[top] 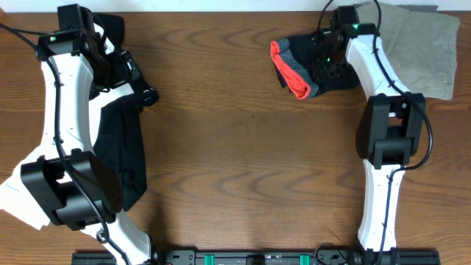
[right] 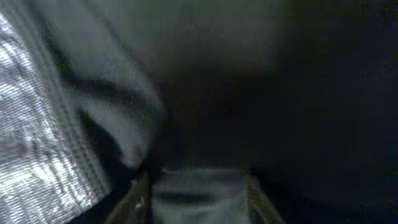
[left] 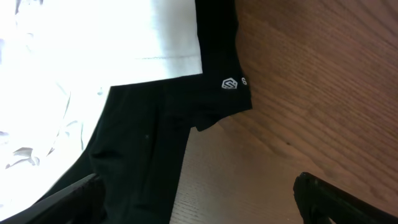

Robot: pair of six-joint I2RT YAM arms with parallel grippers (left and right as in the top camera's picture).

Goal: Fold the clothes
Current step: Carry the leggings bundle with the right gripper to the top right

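The black leggings [top: 333, 76] lie bunched at the back right, with the grey and red-orange waistband [top: 292, 73] on their left side. My right gripper [top: 328, 60] is pressed down into them. In the right wrist view its fingers [right: 196, 194] are opening, with a fold of grey-black fabric [right: 199, 186] loose between them. A black garment [top: 121, 151] lies along the left side, with a white piece [left: 93, 50] on top of it. My left gripper [top: 144, 90] hangs over its upper edge. In the left wrist view its jaws [left: 199, 196] are wide open and empty, above the black hem with a small logo [left: 230, 83].
A khaki piece [top: 425, 44] lies spread at the back right corner, beside the right arm. Bare wooden table [top: 235, 147] lies between the two arms. White cloth [top: 13, 193] shows at the left edge.
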